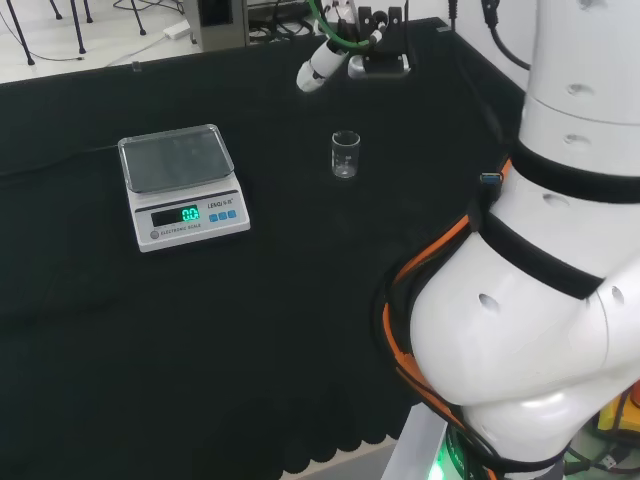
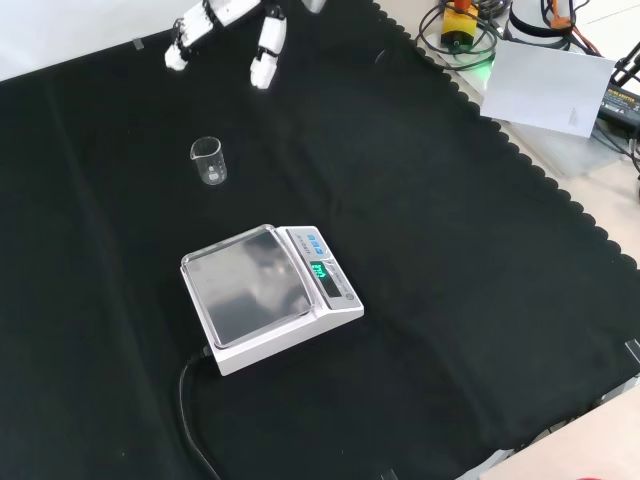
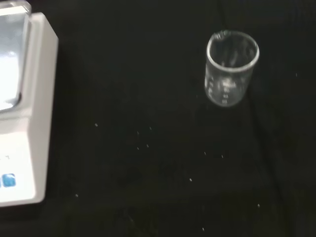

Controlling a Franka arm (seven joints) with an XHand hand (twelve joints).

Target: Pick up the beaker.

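Small clear glass beaker point(image 2: 209, 160) stands upright and alone on the black-cloth bench point(image 2: 450, 260), open cloth all around it.

In the front view's upper left, the black and white robot hand point(image 2: 225, 25) hangs above it with fingers spread, holding nothing; the white electronic scale point(image 2: 268, 293) sits centre frame, well apart.

A small clear glass beaker point(image 1: 345, 155) point(image 2: 208, 161) point(image 3: 230, 68) with faint printed graduation marks on its side stands upright and on its own on the black cloth, its open mouth facing up and nothing visible inside it. In the head view it sits toward the far edge of the cloth, roughly midway across; in the front view it is in the cloth's upper-left part, nearer the far edge than the near one. A small pouring lip shows on its rim.
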